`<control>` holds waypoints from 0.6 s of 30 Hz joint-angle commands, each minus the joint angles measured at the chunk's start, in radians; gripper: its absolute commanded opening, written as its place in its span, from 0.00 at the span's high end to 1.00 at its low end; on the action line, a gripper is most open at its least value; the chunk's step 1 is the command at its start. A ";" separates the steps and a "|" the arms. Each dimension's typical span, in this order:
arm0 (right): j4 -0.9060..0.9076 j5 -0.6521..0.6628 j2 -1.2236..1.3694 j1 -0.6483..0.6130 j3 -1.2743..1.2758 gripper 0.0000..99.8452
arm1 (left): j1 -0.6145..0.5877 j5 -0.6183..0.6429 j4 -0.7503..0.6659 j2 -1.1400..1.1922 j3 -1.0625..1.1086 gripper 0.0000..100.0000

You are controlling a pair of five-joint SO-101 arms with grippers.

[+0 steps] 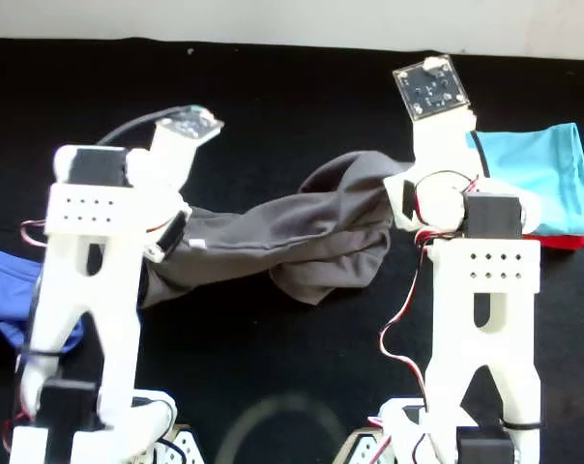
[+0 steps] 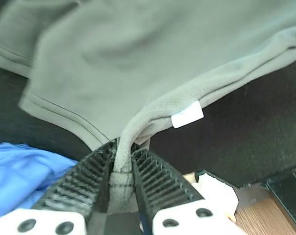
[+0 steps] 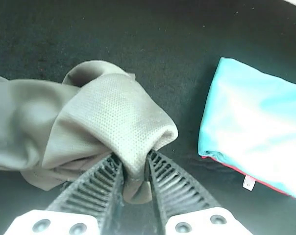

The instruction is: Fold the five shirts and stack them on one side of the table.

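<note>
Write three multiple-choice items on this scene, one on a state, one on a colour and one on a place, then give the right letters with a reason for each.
1. The left gripper is
A) wide open
B) shut on the grey shirt
C) shut on a cable

2. The folded shirt lying near the right gripper is
A) yellow
B) white
C) light blue

3. The grey shirt is
A) strung between the two grippers
B) stacked on the folded shirt
C) hanging off the table's edge

Answers:
1 B: in the left wrist view the jaws pinch a strip of grey cloth.
2 C: the right wrist view shows it light blue, with a red edge beneath.
3 A: each wrist view shows grey cloth clamped, and the high view shows it spanning from arm to arm.
</note>
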 commanded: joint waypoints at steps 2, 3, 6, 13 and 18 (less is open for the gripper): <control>-0.016 0.008 -0.012 0.010 -0.071 0.99 | 0.010 -0.006 0.009 -0.107 -0.087 0.99; -0.016 0.011 -0.012 0.008 -0.091 0.99 | 0.010 -0.006 0.006 -0.128 -0.102 0.99; -0.016 0.014 -0.012 0.008 -0.183 0.99 | 0.008 -0.012 0.003 -0.197 -0.166 0.99; -0.059 0.014 -0.010 0.008 -0.449 0.99 | 0.007 -0.009 -0.061 -0.329 -0.320 0.99; -0.082 0.014 -0.012 0.013 -0.615 0.99 | 0.005 -0.008 -0.158 -0.423 -0.323 0.99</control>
